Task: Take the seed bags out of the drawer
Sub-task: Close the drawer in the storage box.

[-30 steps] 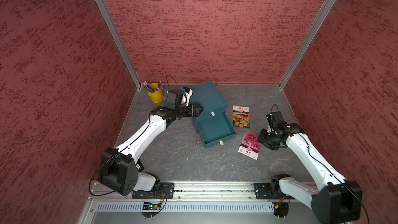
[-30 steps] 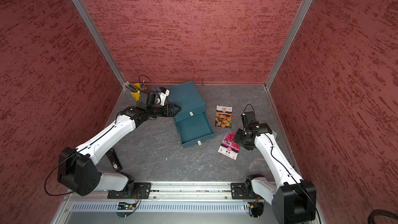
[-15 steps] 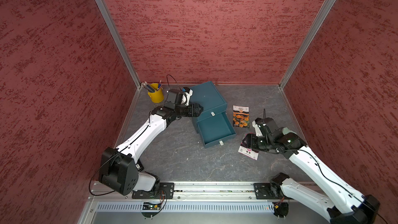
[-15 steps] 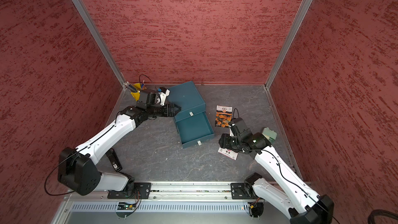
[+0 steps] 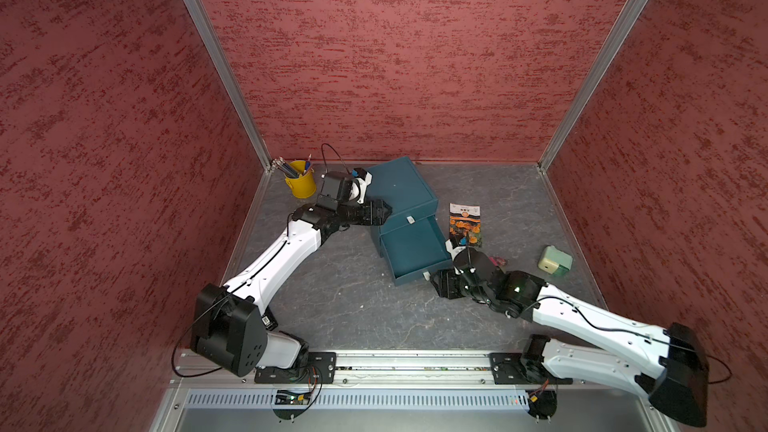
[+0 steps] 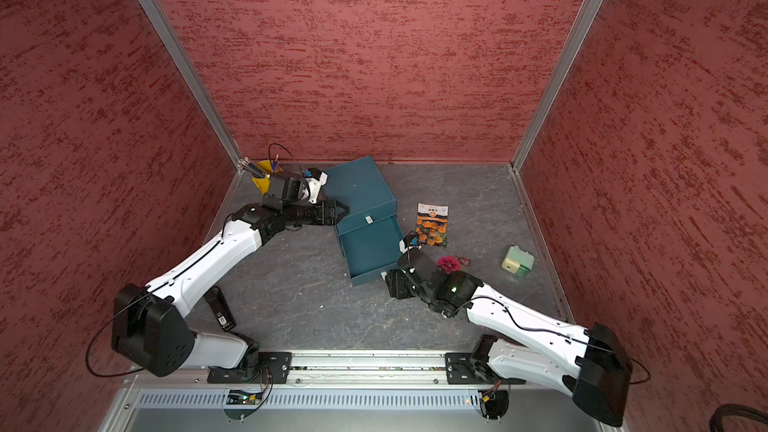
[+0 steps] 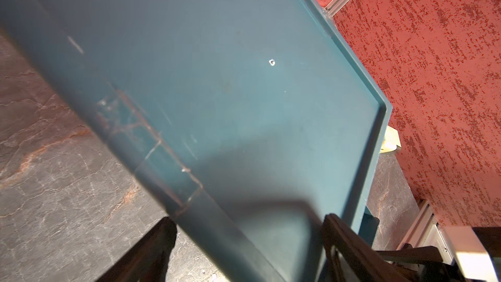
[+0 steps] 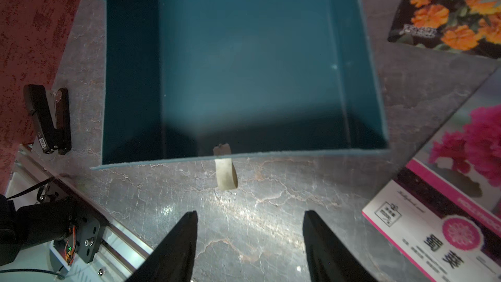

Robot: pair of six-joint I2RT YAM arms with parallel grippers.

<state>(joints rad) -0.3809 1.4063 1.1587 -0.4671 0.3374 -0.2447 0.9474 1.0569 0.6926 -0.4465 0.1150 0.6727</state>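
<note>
At the empty drawer (image 8: 244,63), my right gripper's (image 8: 250,215) fingers (image 8: 179,245) are spread by its pull tab (image 8: 225,172), left gripper (image 5: 385,213) pinching the cabinet (image 5: 401,184); seed bags (image 5: 465,222) out, I'd close it next.

My work surface is a dark grey, stone-veined tabletop (image 5: 353,305). Standing on it I see:

- a teal cabinet (image 5: 399,184) with one drawer (image 5: 415,251) pulled out
- a yellow bucket (image 5: 301,184) of pencils in the far left corner
- a pale green box (image 5: 555,259) at the right

Lying flat beside the drawer are an orange-flower packet (image 5: 465,222) and a pink-flower packet (image 8: 447,212). A small black device (image 6: 220,311) lies at the near left.
</note>
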